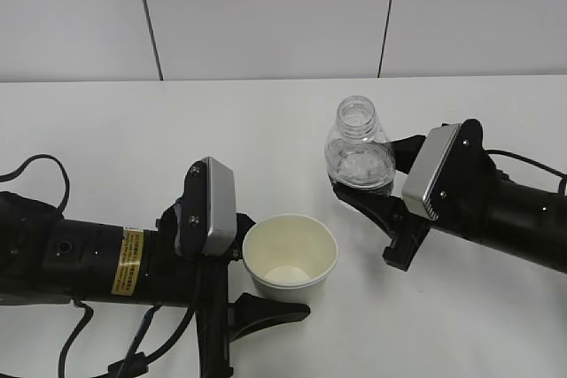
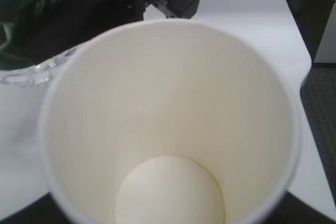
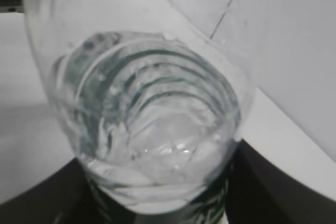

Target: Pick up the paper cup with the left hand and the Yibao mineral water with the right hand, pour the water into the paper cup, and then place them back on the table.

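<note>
The paper cup (image 1: 290, 258) stands open-side up between my left gripper's (image 1: 266, 267) black fingers; one finger (image 1: 270, 311) shows below it, the other is hidden. In the left wrist view the cup (image 2: 168, 129) fills the frame and looks empty, with dark finger edges at both bottom corners. My right gripper (image 1: 368, 185) is shut on the uncapped Yibao bottle (image 1: 358, 152), which it holds upright just right of and beyond the cup. In the right wrist view the ribbed bottle (image 3: 152, 114) sits between both dark fingers (image 3: 278, 192). I cannot tell whether either thing touches the table (image 1: 133, 130).
The grey panelled wall (image 1: 266, 15) with dark seams runs behind the table. Black cables loop at the far left (image 1: 35, 170) and far right (image 1: 527, 161). In the left wrist view the bottle's clear edge (image 2: 26, 74) and the right arm (image 2: 105, 9) sit close behind the cup.
</note>
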`<state>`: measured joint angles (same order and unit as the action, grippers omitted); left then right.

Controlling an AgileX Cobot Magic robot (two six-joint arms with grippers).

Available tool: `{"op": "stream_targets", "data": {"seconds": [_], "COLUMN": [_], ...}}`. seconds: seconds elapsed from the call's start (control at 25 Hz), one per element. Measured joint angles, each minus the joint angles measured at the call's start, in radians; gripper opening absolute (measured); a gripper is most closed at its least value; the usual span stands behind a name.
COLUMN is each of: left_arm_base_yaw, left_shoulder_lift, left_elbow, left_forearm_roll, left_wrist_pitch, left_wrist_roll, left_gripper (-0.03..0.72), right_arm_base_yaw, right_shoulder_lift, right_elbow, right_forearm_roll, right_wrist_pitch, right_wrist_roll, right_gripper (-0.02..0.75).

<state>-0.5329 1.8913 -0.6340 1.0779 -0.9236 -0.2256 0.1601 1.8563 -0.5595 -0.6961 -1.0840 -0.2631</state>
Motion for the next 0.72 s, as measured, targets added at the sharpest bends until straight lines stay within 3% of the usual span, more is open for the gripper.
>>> {"op": "stream_targets", "data": {"seconds": [0.72], "left_arm_base_yaw": [0.000], "left_shoulder_lift": [0.000], "left_elbow": [-0.001], "left_forearm_roll": [0.042], "left_wrist_pitch": [-0.041], "left_wrist_roll": [0.000], "left_gripper": [0.433], "right_arm_base_yaw": [0.000], "right_shoulder_lift": [-0.103], "right_elbow": [-0.013], "right_forearm_roll": [-0.099], "right_wrist_pitch": [0.143], "right_wrist_roll": [-0.017], "right_gripper": [0.414]}}
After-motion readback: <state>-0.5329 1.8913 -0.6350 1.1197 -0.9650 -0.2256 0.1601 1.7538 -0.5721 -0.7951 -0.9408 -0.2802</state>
